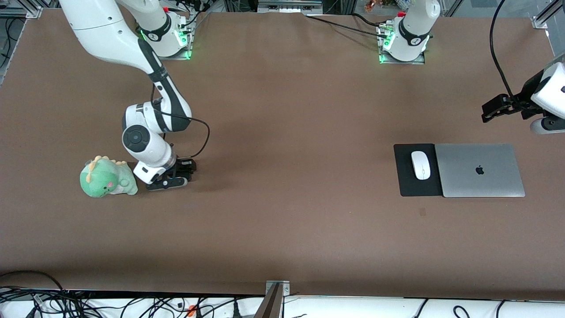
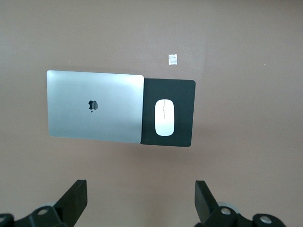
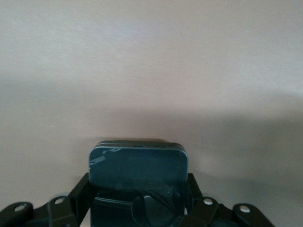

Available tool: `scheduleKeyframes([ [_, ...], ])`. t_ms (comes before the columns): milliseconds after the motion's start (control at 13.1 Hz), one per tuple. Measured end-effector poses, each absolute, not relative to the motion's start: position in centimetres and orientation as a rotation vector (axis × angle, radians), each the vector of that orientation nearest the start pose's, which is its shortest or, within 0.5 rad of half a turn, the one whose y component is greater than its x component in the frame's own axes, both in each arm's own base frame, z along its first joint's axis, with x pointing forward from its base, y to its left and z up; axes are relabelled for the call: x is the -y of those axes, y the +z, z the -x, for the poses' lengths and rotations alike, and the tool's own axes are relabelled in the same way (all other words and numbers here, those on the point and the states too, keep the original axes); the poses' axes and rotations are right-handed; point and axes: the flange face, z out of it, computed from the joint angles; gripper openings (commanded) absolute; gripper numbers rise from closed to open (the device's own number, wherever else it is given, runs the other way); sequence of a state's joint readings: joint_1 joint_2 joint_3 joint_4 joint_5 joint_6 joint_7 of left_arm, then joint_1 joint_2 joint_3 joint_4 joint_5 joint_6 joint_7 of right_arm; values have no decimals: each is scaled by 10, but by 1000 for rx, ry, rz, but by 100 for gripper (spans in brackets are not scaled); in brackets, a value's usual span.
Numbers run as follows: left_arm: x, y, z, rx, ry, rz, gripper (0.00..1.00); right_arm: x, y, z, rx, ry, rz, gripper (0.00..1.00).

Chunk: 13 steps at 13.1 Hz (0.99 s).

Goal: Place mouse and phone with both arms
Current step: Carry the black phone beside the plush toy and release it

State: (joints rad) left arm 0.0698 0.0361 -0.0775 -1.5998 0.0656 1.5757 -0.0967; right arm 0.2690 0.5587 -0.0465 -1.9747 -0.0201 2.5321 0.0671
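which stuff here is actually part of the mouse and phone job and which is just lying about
Part of the job:
- small white glossy oval mouse, on the black mouse pad
- flat black rounded phone, gripped by the right gripper low beside the plush toy
- left gripper, open, up over the table by the laptop
- black rectangular mouse pad

Lying about:
- closed silver laptop
- green plush dinosaur toy

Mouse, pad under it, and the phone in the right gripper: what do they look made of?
Mouse: glossy white, probably hard plastic; it catches light evenly. Mouse pad: matte black, no glare, likely fabric or rubber. Phone: dark glassy face, showing reflections, held between the right gripper's shut fingers.
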Motion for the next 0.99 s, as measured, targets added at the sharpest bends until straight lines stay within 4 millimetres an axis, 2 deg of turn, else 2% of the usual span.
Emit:
scheduleKeyframes([
  [152, 2, 593, -565, 125, 77, 3093, 100, -122, 182, -597, 305, -4, 3163, 16],
  [380, 22, 594, -566, 84, 60, 3143, 100, -102, 176, -595, 340, -47, 3156, 18],
  [457, 26, 595, -567, 73, 41, 3146, 100, -97, 172, -592, 346, -63, 3154, 44],
  [533, 28, 596, -568, 70, 28, 3147, 100, -95, 171, -591, 351, -75, 3151, 87],
  [609, 27, 596, -568, 72, 24, 3148, 100, -95, 172, -591, 351, -78, 3151, 100],
  [837, 26, 595, -569, 74, 27, 3147, 100, -88, 174, -591, 324, -57, 3151, 100],
  [989, 26, 594, -569, 74, 28, 3148, 100, -84, 190, -595, 207, 33, 3113, 100],
])
